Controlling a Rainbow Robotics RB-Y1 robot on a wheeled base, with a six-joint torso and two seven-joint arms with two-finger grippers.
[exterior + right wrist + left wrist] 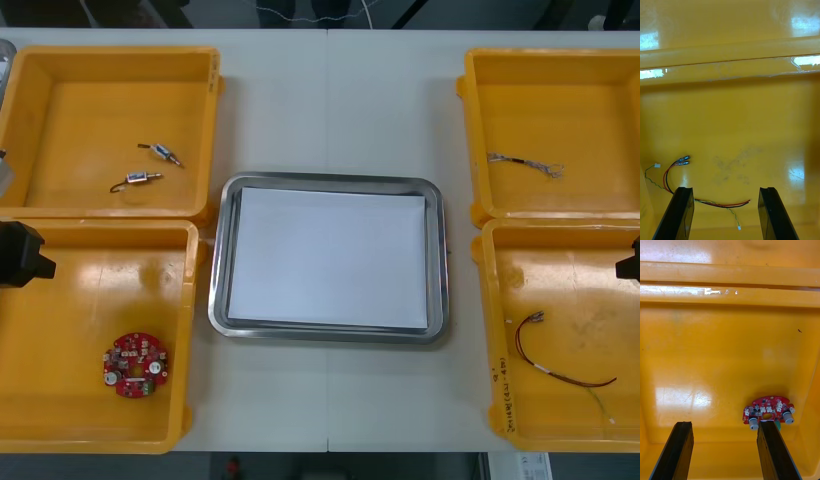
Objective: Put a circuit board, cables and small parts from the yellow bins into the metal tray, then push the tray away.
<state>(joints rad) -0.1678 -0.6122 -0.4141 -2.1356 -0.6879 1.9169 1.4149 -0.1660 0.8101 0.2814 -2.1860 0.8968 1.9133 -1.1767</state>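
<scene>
Circuit board (pixel 768 413) near left end effector (pixel 724 423); cable (pixel 666 176) near right end effector (pixel 725 189).

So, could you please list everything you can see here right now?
Bins: four, yellow, two each side.
Metal tray: one, shiny, white inside, centre.
Circuit board: one, red, near left bin.
Small metal parts: two, silvery, far left bin.
Pale cable: one, greyish, far right bin.
Red cable: one, red and black, near right bin.
Left gripper: one, black, open over near left bin.
Right gripper: one, black, open over near right bin.
</scene>
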